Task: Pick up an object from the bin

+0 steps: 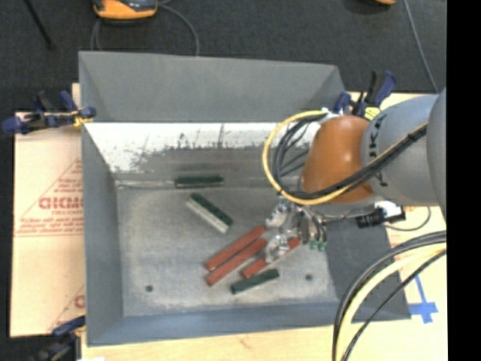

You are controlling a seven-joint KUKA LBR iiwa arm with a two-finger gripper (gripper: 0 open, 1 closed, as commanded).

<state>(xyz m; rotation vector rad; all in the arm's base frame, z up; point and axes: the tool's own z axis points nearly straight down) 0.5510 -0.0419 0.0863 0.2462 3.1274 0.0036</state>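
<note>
Grey metal bin (101, 224), open top, sloped walls, floor mostly bare. The contents are a handful of slim bars, all lying flat, not heaped. Back bar (199, 180): dark green, lying along the foot of the rear wall, well apart from the rest. Green-and-grey bar (210, 210): just in front of it, tilted down to the right, on its own. Right of centre there is a loose cluster. Two long red-brown bars lie side by side, both slanting up to the right, the upper red-brown bar (237, 248) and the lower red-brown bar (229, 268) close to touching. A short red piece (259, 266) sits at their right end, and the front dark green bar (254, 280) is just below that, near the front wall. The arm comes in from the right with its orange cover (334, 160) and looped cables (279, 153) over the bin's right side. The gripper (279, 245) is low inside the bin, right at the upper-right ends of the red-brown bars and the short red piece. Can't tell how wide it is, or whether anything is in it; contact with the bars is not resolvable either.
</note>
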